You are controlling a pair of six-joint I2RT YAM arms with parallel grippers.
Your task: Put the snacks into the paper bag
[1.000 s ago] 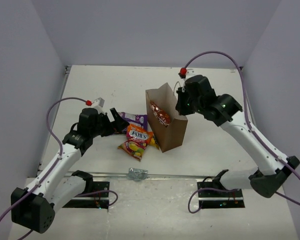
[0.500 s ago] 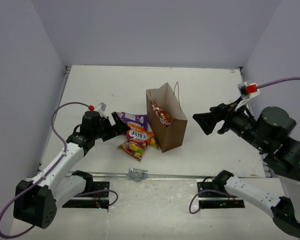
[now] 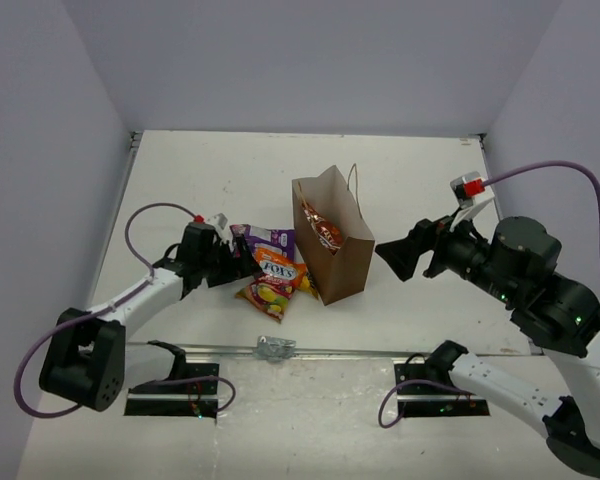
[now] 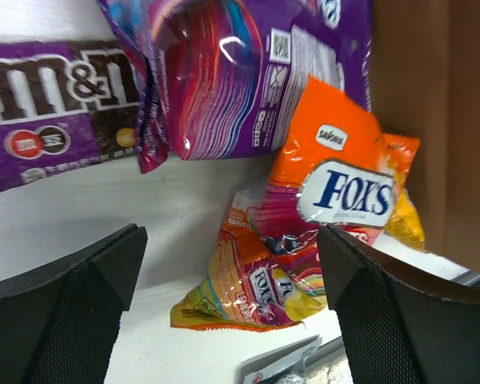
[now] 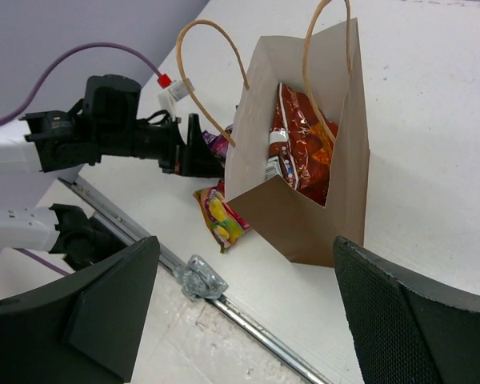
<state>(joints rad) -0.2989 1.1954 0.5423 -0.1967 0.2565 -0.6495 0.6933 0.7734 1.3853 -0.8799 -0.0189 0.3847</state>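
Note:
The brown paper bag stands upright at mid-table, and a red-and-silver snack bag sits inside it. Left of it lie the other snacks: an orange FOX'S bag on top of a second FOX'S packet, a purple wrapper and a purple M&M's packet. My left gripper is low beside this pile, open and empty. To the right of the paper bag my right gripper hangs open and empty.
A crumpled silver wrapper lies on the metal rail at the table's near edge. Lilac walls close in the table on three sides. The paper bag's string handles stand up above its mouth.
My right gripper opened, left the red bag in the paper bag and pulled back to the right. The left arm lowered and slid slightly right toward the snack pile.

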